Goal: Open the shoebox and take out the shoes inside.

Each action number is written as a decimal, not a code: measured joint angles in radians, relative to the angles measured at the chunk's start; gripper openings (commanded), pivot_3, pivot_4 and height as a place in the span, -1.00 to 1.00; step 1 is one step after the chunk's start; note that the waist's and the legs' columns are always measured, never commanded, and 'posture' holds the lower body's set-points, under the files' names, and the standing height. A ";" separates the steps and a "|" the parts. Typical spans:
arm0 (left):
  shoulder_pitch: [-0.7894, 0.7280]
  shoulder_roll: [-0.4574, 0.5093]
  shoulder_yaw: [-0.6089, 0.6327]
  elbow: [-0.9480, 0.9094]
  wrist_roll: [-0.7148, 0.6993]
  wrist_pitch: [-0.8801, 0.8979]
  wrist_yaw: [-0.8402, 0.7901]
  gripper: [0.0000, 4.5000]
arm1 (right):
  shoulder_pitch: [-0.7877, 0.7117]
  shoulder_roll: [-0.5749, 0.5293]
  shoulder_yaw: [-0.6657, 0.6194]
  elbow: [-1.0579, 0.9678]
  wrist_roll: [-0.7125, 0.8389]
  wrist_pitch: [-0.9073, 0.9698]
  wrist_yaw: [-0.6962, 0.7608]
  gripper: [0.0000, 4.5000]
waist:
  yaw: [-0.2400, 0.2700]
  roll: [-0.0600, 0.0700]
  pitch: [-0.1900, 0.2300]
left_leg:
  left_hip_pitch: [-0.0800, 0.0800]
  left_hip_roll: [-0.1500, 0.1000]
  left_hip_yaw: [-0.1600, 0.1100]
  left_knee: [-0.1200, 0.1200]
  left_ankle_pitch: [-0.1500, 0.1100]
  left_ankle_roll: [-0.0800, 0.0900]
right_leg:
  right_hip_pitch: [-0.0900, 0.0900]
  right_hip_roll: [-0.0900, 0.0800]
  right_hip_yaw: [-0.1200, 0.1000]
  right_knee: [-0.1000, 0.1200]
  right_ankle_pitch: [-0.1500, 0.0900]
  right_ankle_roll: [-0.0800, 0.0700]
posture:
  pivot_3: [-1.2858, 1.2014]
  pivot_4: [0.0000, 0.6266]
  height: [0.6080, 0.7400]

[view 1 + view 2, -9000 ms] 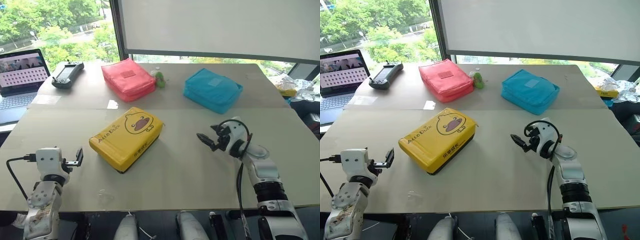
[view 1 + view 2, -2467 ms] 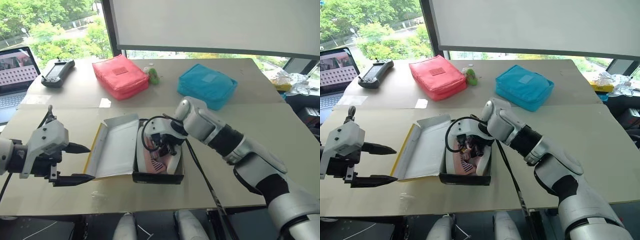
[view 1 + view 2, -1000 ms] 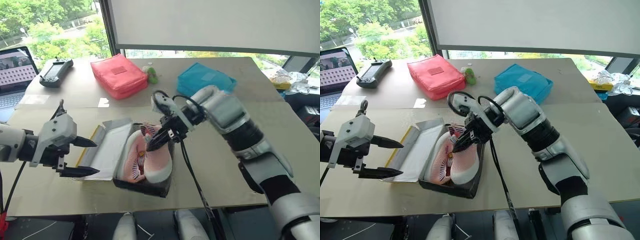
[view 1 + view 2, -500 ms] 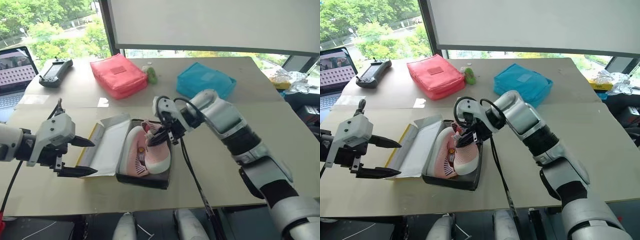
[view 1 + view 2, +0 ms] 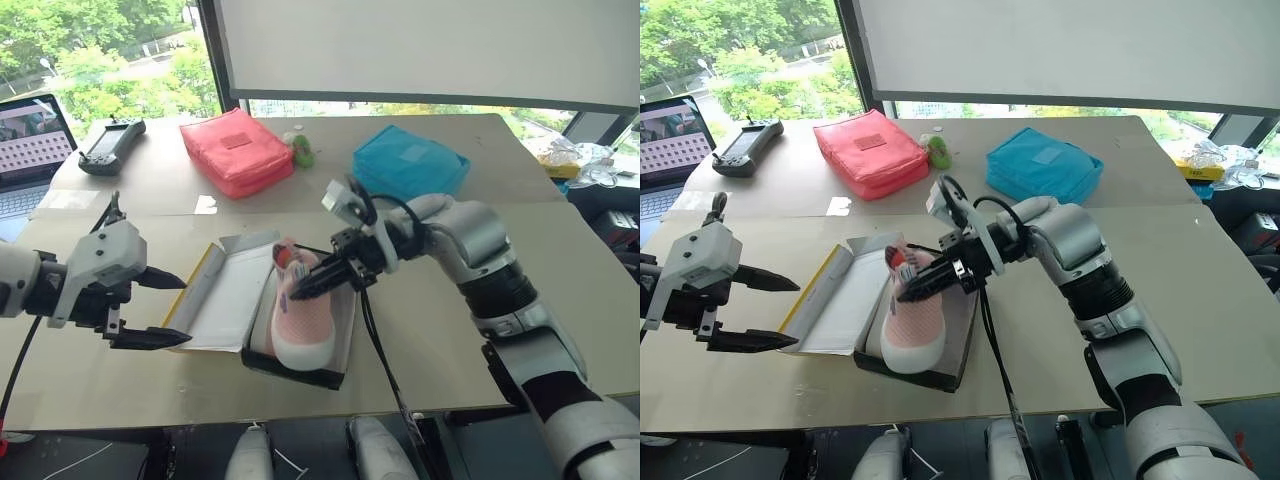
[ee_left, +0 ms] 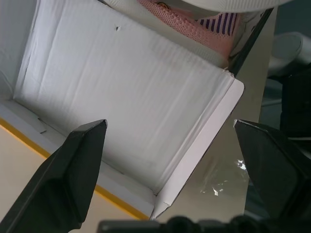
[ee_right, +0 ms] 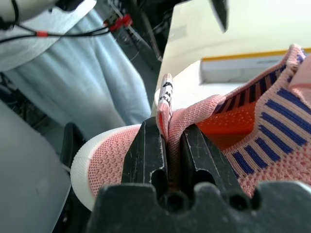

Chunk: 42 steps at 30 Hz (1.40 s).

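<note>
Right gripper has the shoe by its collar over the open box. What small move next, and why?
Probably keep lifting: the right gripper is shut on the pink shoe, pinching its collar, but the toe still sits at the shoebox rim. Clear the rim before swinging it aside. The left gripper hangs open beside the lid.

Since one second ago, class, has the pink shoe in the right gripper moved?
Yes. The shoe, pinched by the right gripper, has risen partly out of the shoebox, judged against the red pouch behind.

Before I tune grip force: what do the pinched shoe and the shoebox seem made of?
The shoe looks like soft pink knit fabric, with visible mesh weave, striped collar and a smooth white, probably rubber sole. The shoebox looks like matte corrugated cardboard: faint ribbing lines its white lid.
</note>
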 measured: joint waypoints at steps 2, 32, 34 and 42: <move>0.003 0.000 0.000 -0.003 0.000 0.004 -0.004 1.00 | -0.027 -0.039 -0.074 0.005 0.001 -0.070 -0.022 -0.98 | 0.007 0.000 0.000 | -0.001 0.000 0.000 0.000 0.000 0.000 | 0.000 0.000 0.000 -0.001 0.000 0.000 | 0.03 -0.52 1.00; -0.184 -0.085 -0.168 0.071 0.024 0.010 0.116 1.00 | 0.189 -0.486 -0.381 0.636 -0.288 -0.390 -0.486 0.77 | 0.000 0.005 0.003 | 0.000 -0.002 0.003 0.000 0.001 0.000 | 0.001 -0.001 0.005 -0.002 0.000 0.003 | 0.03 -0.52 1.00; -0.181 -0.084 -0.168 0.072 0.033 0.010 0.114 1.00 | 0.131 -0.537 -0.388 0.688 -0.303 -0.401 -0.488 0.97 | -0.001 0.005 0.003 | 0.000 -0.002 0.003 0.000 0.001 0.000 | 0.001 -0.001 0.005 -0.002 0.000 0.003 | 0.03 -0.52 1.00; -0.202 -0.083 -0.195 0.074 0.041 0.014 0.108 1.00 | 0.082 -0.445 -0.242 0.309 -0.233 -0.232 -0.295 0.97 | -0.044 0.005 0.003 | 0.015 -0.001 0.003 -0.004 0.001 0.000 | 0.010 0.005 0.014 0.000 0.001 0.003 | 0.03 -0.52 1.00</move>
